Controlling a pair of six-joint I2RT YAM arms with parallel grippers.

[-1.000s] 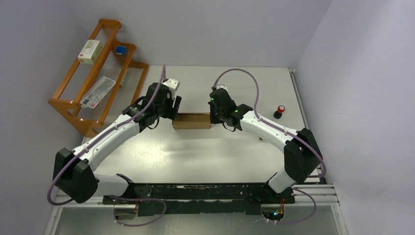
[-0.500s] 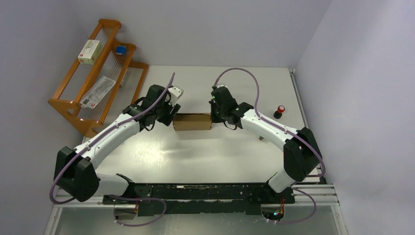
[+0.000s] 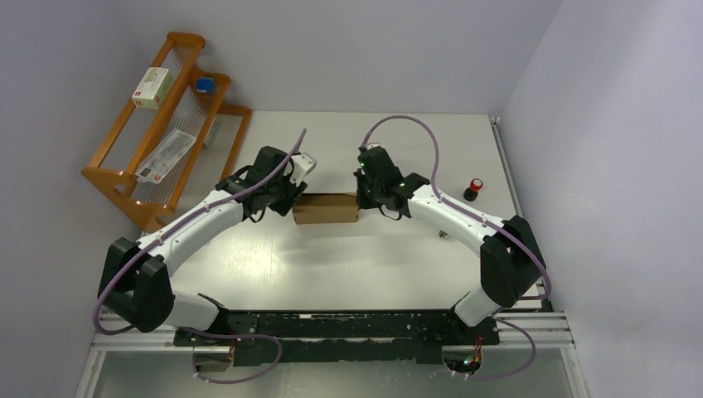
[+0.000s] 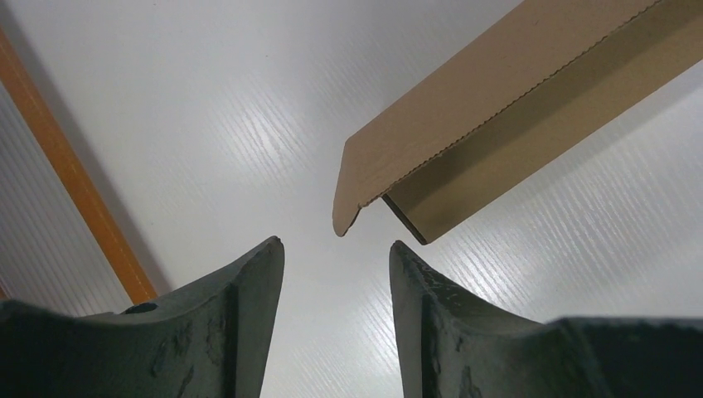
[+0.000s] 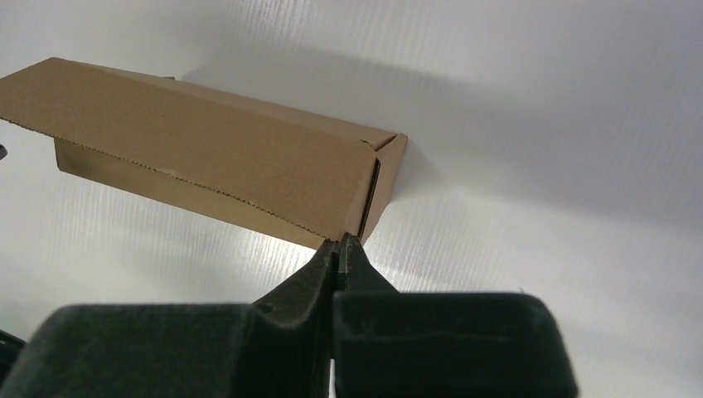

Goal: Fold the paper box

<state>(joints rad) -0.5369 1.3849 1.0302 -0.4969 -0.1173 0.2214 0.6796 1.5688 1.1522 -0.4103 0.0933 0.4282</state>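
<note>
You see the box point(image 3: 325, 207) at frame centre on the table point(image 3: 348, 265), top flap raised. Left gripper point(image 4: 336, 243) is released, jaws apart, with the box corner just ahead. Right gripper point(image 5: 338, 242) is clenched empty at the box's right end. The rack point(image 3: 108, 176) at upper left holds a white carton point(image 3: 152, 87), a blue item point(image 3: 203, 84) and a packet point(image 3: 166, 156).

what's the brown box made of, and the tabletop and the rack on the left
The paper box: matte brown corrugated cardboard, judging by its wavy cut edges. The tabletop: glossy white with fine grain lines, probably laminate or plastic. The rack: orange-brown glossy wood, seemingly.
</note>
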